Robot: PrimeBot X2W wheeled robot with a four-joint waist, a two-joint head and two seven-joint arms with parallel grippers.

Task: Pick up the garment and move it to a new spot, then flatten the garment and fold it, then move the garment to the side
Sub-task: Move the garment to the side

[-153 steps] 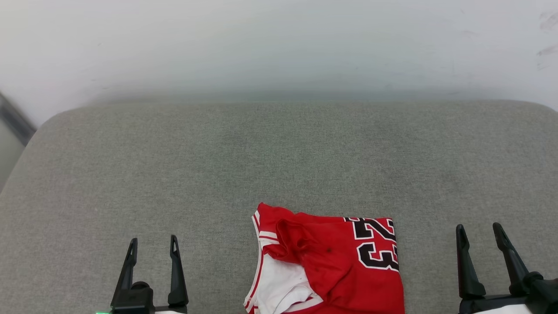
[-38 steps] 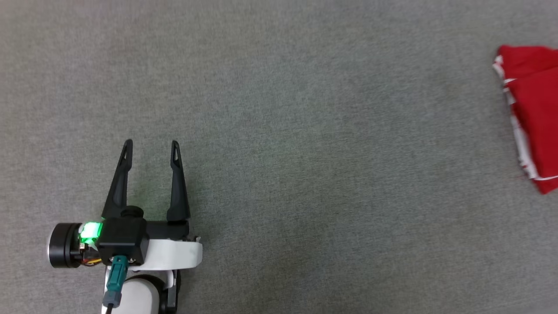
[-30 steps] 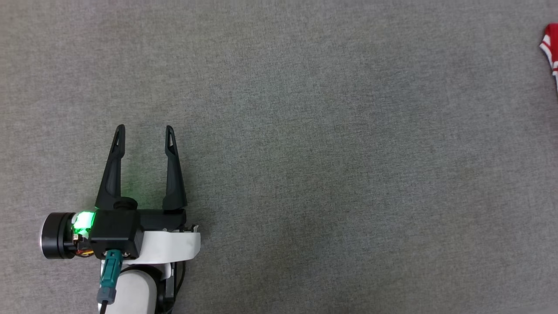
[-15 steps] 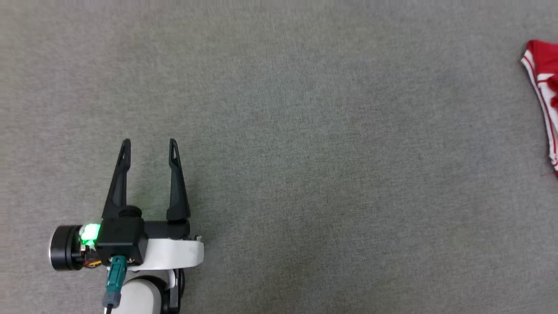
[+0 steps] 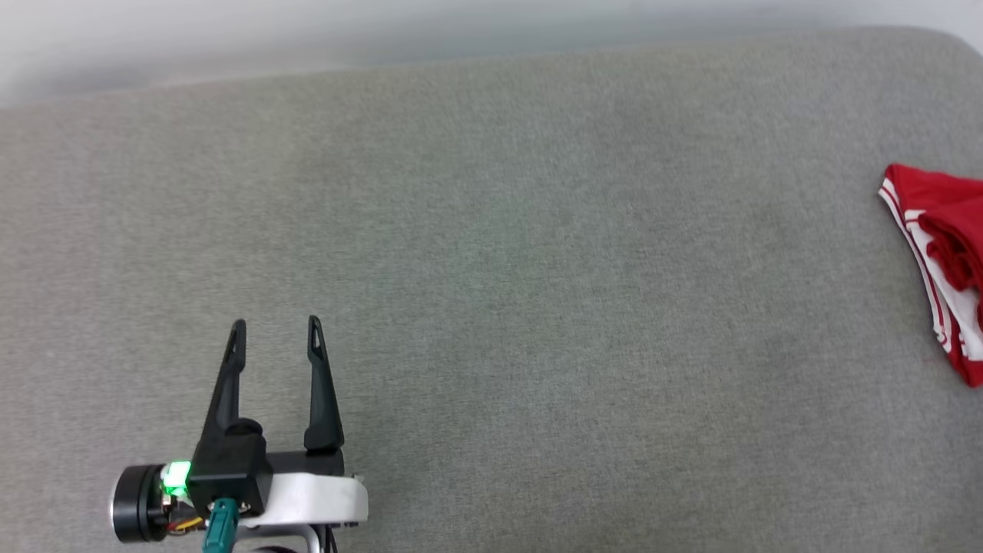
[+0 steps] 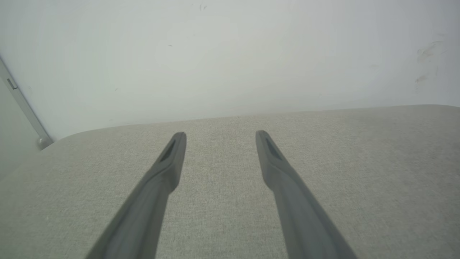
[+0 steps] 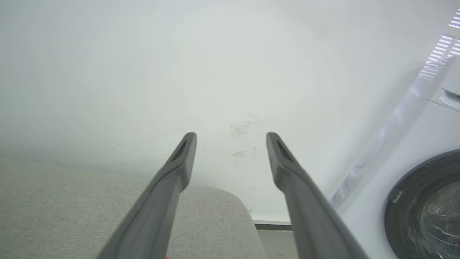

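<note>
Garment (image 5: 948,230) hold: neither gripper has it, so you'd start any grab from scratch.
left gripper (image 5: 276,324): jaws spread, nothing between them, well above bare bench (image 5: 537,269) at lower left of head view; its wrist view shows the same empty gap.
right gripper (image 7: 231,135): jaws spread and empty, pointing past the bench's rounded end toward the wall (image 7: 143,72).
garment spot: lying on the bench at far right edge of head view, well apart from the left gripper, cut off by the frame. Looks folded, red with white striped trim showing.
handling: my read is light, soft, limp cloth. It'll sag and come unfolded if you pinch one layer, so take the folded edge through all layers.
containers: none on the bench. washing machine (image 7: 424,201) stands beside the bench end. The door glass shows the drum, but you can't tell if anything's inside.
step: my judgement, garment sits off to the side, task about finished.
</note>
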